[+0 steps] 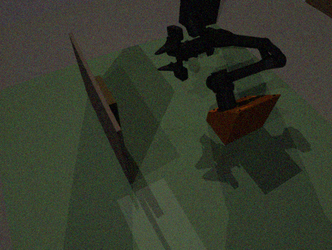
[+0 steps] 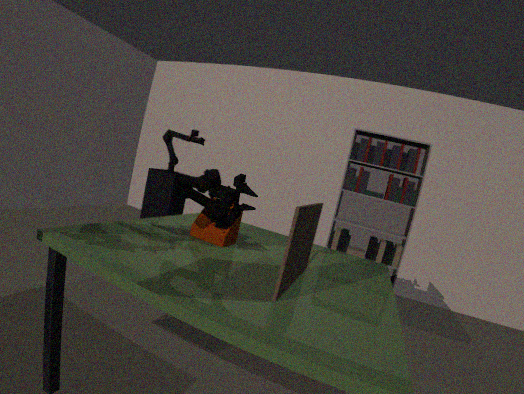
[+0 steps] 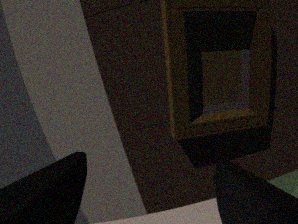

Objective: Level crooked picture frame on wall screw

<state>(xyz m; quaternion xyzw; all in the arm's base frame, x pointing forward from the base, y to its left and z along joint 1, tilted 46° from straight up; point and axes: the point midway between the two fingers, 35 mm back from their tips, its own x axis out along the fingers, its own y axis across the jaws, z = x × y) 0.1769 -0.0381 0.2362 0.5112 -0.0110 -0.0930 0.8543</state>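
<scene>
The picture frame (image 1: 105, 90) (image 3: 174, 80) has an ochre-brown border and a deep dark recess. It hangs on the robot-facing side of the upright wall panel (image 1: 92, 92) (image 2: 299, 245) (image 3: 120, 70); the exterior view does not show it. In the wrist view its lower edge rises to the right, roughly parallel to the panel's lower edge; small tilt is hard to judge. Screw and notched strip are hidden. My gripper (image 1: 157, 61) (image 2: 255, 202) (image 3: 151, 167) is open and empty, back from the panel and apart from the frame, its fingers to the left of and below it in the wrist view.
The panel stands on a green table (image 1: 38, 127) (image 2: 350, 335). The arm rises from an orange base block (image 1: 247, 115) (image 2: 215, 233). Behind it are a dark cabinet (image 1: 199, 13) (image 2: 162, 192) and a second small arm (image 2: 170, 150). A bookshelf (image 2: 385, 172) stands by the far wall.
</scene>
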